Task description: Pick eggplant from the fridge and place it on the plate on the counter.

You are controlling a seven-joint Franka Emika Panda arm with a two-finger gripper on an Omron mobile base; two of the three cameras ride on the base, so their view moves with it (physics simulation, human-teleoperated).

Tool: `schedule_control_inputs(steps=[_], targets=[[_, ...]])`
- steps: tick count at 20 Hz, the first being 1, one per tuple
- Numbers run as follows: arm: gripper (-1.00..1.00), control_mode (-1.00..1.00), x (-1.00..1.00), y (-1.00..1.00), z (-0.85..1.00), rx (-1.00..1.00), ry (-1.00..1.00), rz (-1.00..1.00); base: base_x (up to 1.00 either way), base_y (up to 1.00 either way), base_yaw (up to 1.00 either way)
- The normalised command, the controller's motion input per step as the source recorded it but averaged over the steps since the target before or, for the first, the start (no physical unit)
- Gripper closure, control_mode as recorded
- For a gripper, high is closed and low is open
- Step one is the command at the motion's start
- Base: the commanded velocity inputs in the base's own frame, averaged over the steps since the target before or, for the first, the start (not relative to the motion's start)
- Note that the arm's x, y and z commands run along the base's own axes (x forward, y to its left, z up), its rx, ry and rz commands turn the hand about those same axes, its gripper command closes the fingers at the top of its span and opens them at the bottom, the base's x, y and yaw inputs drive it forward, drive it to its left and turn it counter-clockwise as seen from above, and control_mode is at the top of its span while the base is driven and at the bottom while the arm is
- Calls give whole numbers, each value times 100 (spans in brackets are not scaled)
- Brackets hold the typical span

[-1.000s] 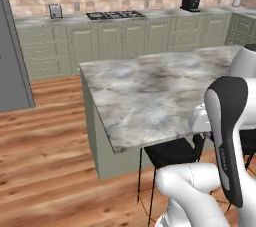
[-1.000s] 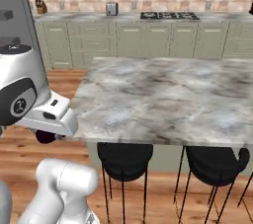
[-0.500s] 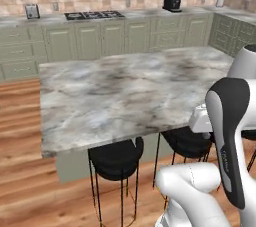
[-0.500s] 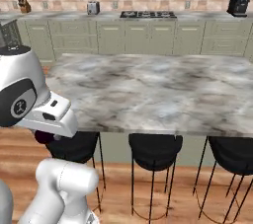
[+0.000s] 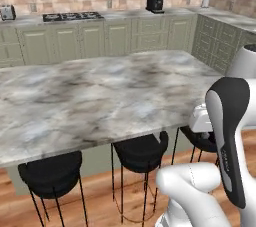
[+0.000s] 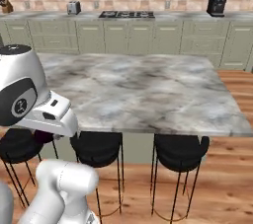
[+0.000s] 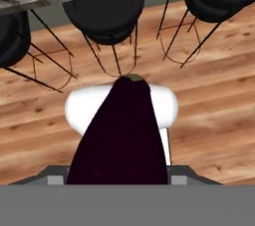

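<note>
Eggplant (image 7: 122, 135) is in hand: in the hand view it runs up from between the fingertips, dark purple body, small green stem end pointing away from the camera. Gripper (image 7: 119, 180) looks clamped on it; the tips themselves are covered by the eggplant, so grip depth can't be read.

Below it in the hand view: wood floor (image 7: 214, 115) and black stools (image 7: 107, 13) tucked under the island edge. So the load hangs low, beside the island table (image 5: 100, 96), off its near edge.

Step in hand, my read: transit, carrying the eggplant to the plate. Base views face the island, with the back counter (image 6: 163, 17) behind it carrying a cooktop (image 6: 126, 15), toaster (image 6: 73, 7) and coffee machine (image 6: 216, 4).

How to do it well:
- keep the grip firm and the wrist steady while the base drives; smooth rounded skin could slip
- keep the arm tucked so the eggplant clears the stool tops and island edge
- raise it above counter height before reaching in, then lower over the plate centre before letting go

Hard to tell:
- no plate picked out on the counter stretches in frame
- in the base views the arm's own links (image 6: 29, 99) (image 5: 227, 136) block the hand; a dark sliver under the wrist in the right base view may be the eggplant, not sure
- how far the drive has left to go: can't judge.
</note>
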Motion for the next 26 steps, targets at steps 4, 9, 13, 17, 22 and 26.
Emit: schedule_control_inputs(steps=[4, 9, 13, 17, 22, 26], targets=[[100, 100, 0, 0, 0, 0, 0, 0, 7, -100, 3], [100, 100, 0, 0, 0, 0, 0, 0, 13, -100, 4], [100, 100, 0, 0, 0, 0, 0, 0, 13, -100, 5], [100, 100, 0, 0, 0, 0, 0, 0, 17, -100, 5], [100, 100, 0, 0, 0, 0, 0, 0, 31, -100, 7], [100, 100, 0, 0, 0, 0, 0, 0, 76, -100, 13]])
